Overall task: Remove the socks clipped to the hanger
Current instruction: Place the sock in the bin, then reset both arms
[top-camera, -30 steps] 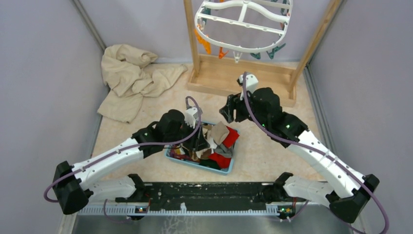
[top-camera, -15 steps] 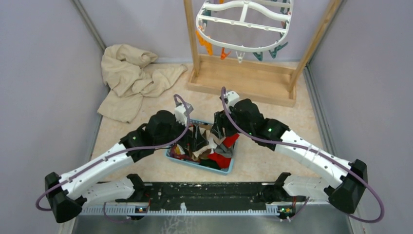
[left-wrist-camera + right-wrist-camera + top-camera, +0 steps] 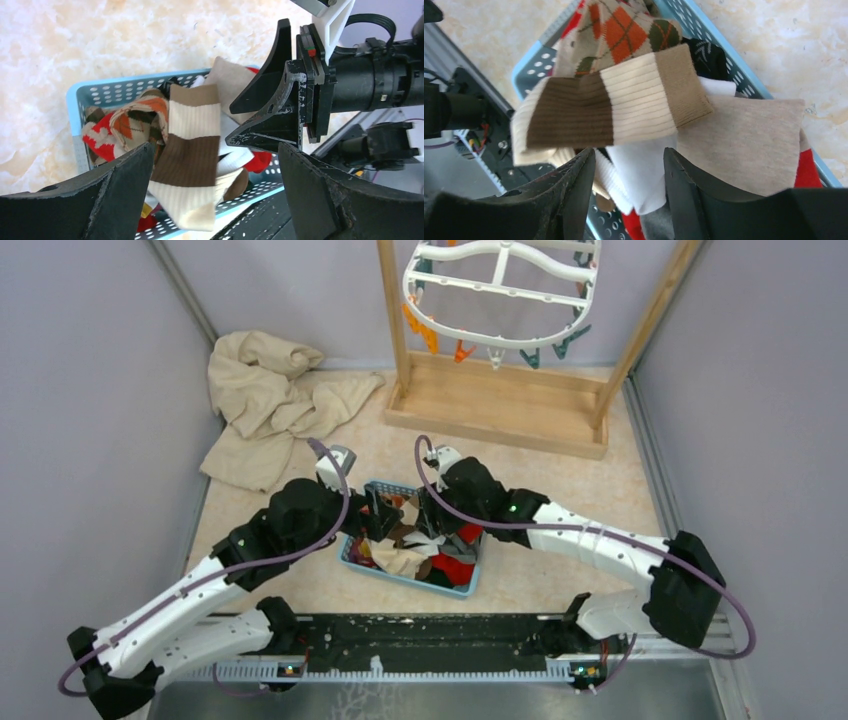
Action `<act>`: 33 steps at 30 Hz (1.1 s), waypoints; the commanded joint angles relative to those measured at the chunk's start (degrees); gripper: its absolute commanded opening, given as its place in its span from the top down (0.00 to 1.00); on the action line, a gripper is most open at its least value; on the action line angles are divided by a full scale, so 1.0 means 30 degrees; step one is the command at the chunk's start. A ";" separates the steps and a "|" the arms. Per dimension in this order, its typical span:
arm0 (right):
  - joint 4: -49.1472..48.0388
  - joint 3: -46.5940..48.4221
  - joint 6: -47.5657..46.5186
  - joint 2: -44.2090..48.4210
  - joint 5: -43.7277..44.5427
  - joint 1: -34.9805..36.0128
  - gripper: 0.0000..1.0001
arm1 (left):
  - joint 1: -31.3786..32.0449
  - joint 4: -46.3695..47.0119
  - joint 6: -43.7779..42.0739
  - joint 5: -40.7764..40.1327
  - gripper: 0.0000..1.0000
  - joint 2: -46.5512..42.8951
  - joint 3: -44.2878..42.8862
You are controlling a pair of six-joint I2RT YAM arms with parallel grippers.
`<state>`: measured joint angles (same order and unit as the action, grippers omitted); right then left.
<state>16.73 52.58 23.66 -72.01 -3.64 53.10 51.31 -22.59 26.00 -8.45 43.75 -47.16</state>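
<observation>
The white hanger [image 3: 500, 290] hangs at the top from the rack, its orange and teal clips bare as far as the frame shows. Several socks lie piled in a blue basket [image 3: 405, 575]. A brown-and-cream striped sock [image 3: 187, 160] lies on top, also in the right wrist view [image 3: 609, 105]. Beside it are an argyle sock [image 3: 624, 30], a beige one [image 3: 749, 145] and a white one [image 3: 644, 175]. My left gripper [image 3: 215, 150] is open over the pile at the basket's left. My right gripper [image 3: 629, 152] is open just above the socks, facing the left one.
The light wooden rack [image 3: 500, 405] stands at the back. A large beige cloth [image 3: 270, 400] lies crumpled at the back left. The basket's perforated wall shows in both wrist views [image 3: 100, 92] [image 3: 724, 55]. Grey walls close in both sides.
My right gripper has come down from in front of the rack to the basket. My left arm has drawn back to the left. The striped sock now lies spread on the pile.
</observation>
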 commanded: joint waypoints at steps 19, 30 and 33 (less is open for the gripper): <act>0.1284 0.2083 -0.1411 0.5339 0.4202 0.0290 0.02 | -0.0082 -0.0109 -0.1295 -0.1035 0.01 0.1524 -0.1114; 0.2893 0.4382 -0.3516 0.5998 0.6740 -0.1261 0.01 | -0.0118 0.2519 -0.4396 -0.1030 0.01 0.4930 -0.4222; 0.2418 0.3887 -0.3202 0.6747 0.4202 -0.5474 0.02 | -0.1680 0.3179 -0.5227 -0.0358 0.01 0.5911 -0.4432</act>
<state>25.04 62.22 14.98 -54.41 12.12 48.90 50.57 -17.72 15.20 -10.87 58.89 -58.08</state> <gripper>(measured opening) 0.983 0.988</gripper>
